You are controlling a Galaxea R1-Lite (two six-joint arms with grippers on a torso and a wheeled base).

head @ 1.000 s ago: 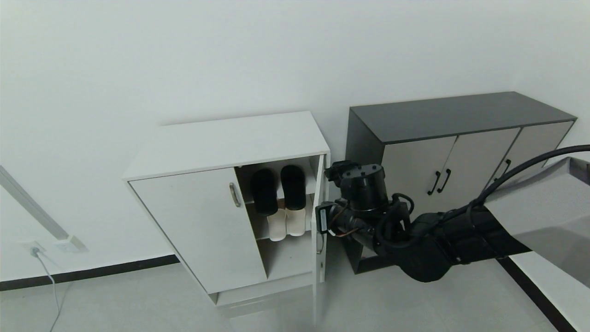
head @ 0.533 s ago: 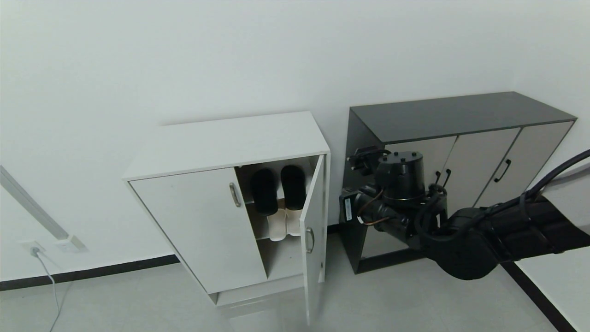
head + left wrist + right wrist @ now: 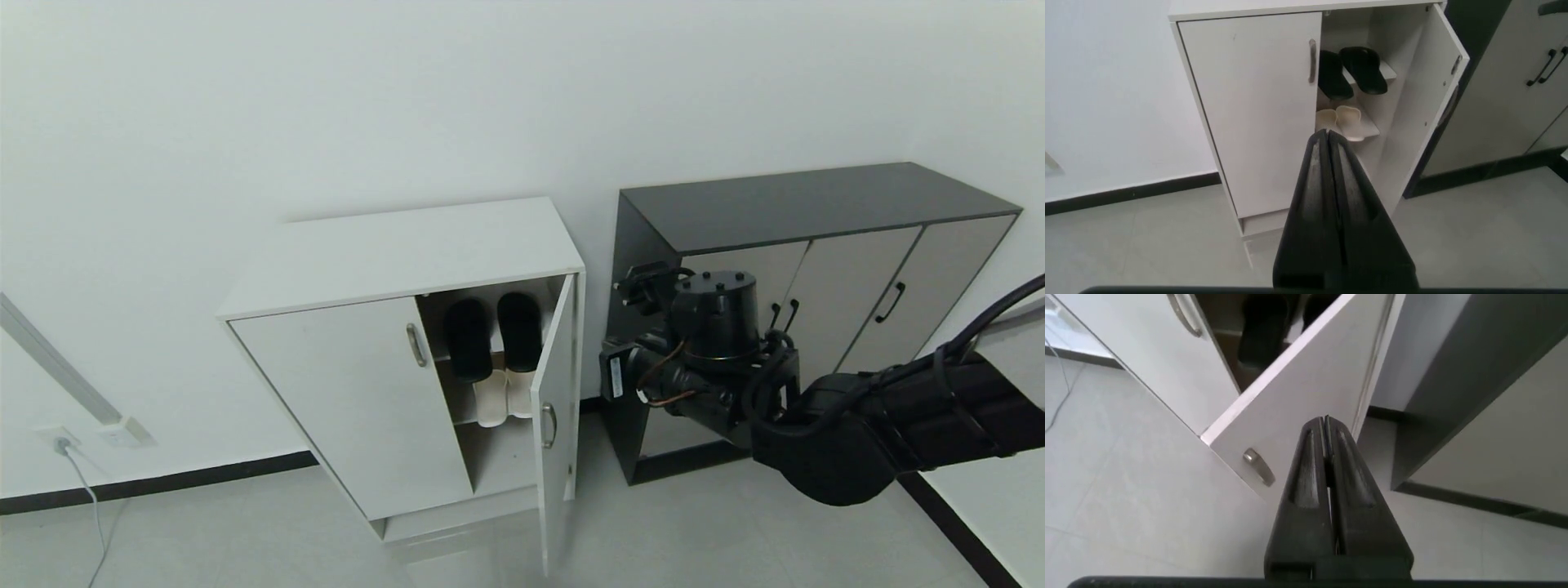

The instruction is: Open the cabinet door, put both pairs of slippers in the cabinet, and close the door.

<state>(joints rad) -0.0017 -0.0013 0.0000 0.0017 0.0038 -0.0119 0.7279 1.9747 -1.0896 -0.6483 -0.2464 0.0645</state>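
Closing the cabinet (image 3: 408, 253) is the step we judge in hand. Both pairs already sit inside, the black slippers (image 3: 494, 331) on the shelf at 12 o'clock of the white slippers (image 3: 506, 400). The right door (image 3: 555, 392) hangs half open from the cabinet's 3 o'clock edge. Our right claw (image 3: 1328, 425), clenched on nothing, hovers near the door at its 3 o'clock. Our left claw (image 3: 1327, 139) is likewise clenched and empty. Next, we judge, the right claw must press the door's outer face toward 9 o'clock until it shuts.
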